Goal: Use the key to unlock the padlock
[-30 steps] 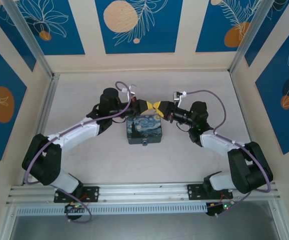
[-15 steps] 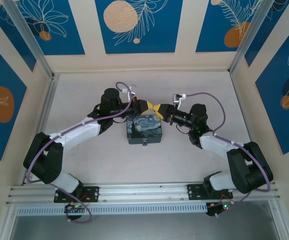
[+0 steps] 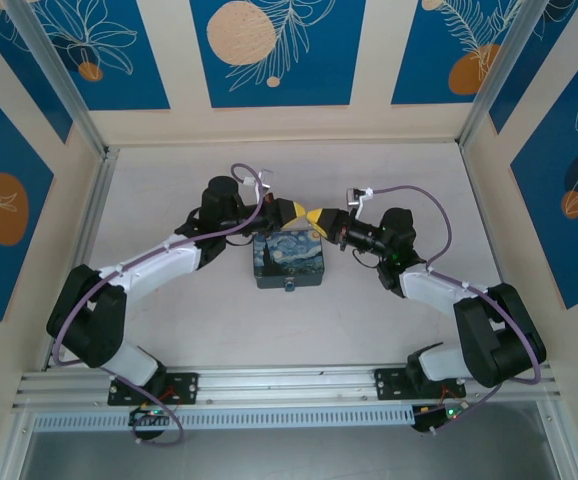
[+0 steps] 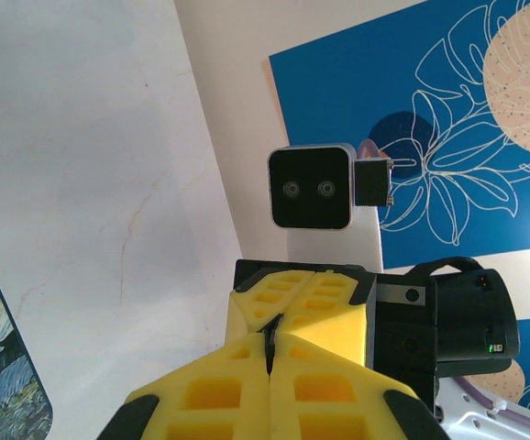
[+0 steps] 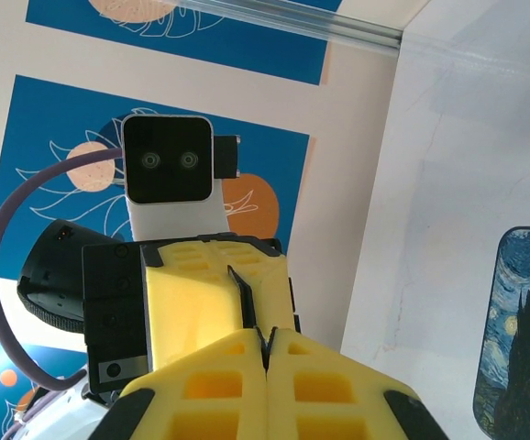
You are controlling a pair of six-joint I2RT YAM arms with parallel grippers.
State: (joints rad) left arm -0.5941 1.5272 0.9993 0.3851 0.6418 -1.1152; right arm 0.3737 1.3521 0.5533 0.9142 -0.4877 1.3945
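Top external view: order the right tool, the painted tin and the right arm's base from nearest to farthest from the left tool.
1. Right tool: tip to tip with the left tool.
2. Painted tin: just toward the bases.
3. Right arm's base: near edge, far right.

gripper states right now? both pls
Left gripper: closed on a thin dark piece, possibly the key.
Right gripper: fingers closed; whether it holds anything cannot be told.

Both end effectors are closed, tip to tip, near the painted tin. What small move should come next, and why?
Probably open the left end effector to release the piece to the right one: both are shut, tips meeting, with an unidentifiable dark sliver between.
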